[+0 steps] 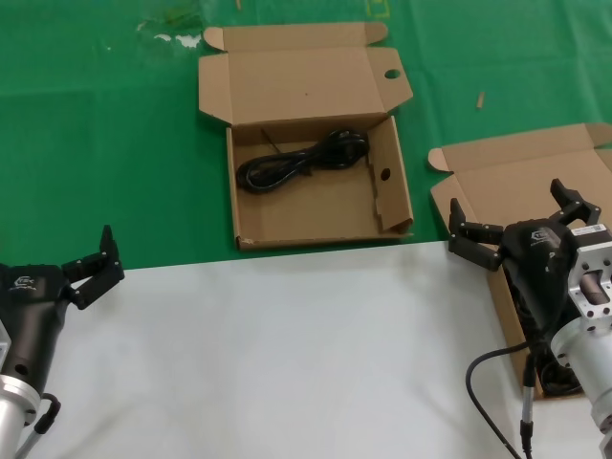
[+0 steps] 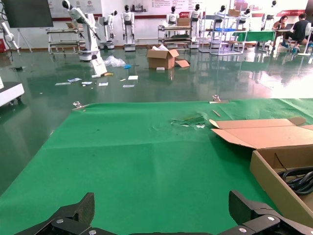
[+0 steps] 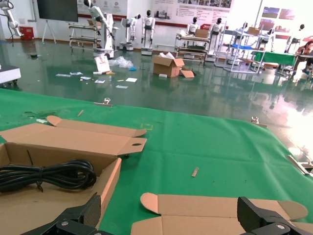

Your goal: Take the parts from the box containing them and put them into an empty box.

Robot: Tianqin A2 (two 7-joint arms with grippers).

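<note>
The holed cardboard box (image 1: 316, 215) lies open on the green cloth and holds one black coiled cord (image 1: 301, 159) near its back wall. This box (image 2: 272, 176) and cord (image 2: 299, 179) also show in the left wrist view, and in the right wrist view as box (image 3: 110, 178) and cord (image 3: 49, 175). The partly seen box (image 1: 516, 177) lies at the right, with its lid (image 3: 220, 215) open. My right gripper (image 1: 507, 201) hovers open and empty over it and hides most of its inside. A bit of black cord (image 1: 550, 368) shows below it. My left gripper (image 1: 107, 260) is open and empty at the left.
A white sheet (image 1: 287, 354) covers the near half of the table, and green cloth (image 1: 115, 143) covers the far half. White scraps (image 1: 177, 38) lie at the far left of the cloth. A small wood chip (image 1: 481, 99) lies between the boxes.
</note>
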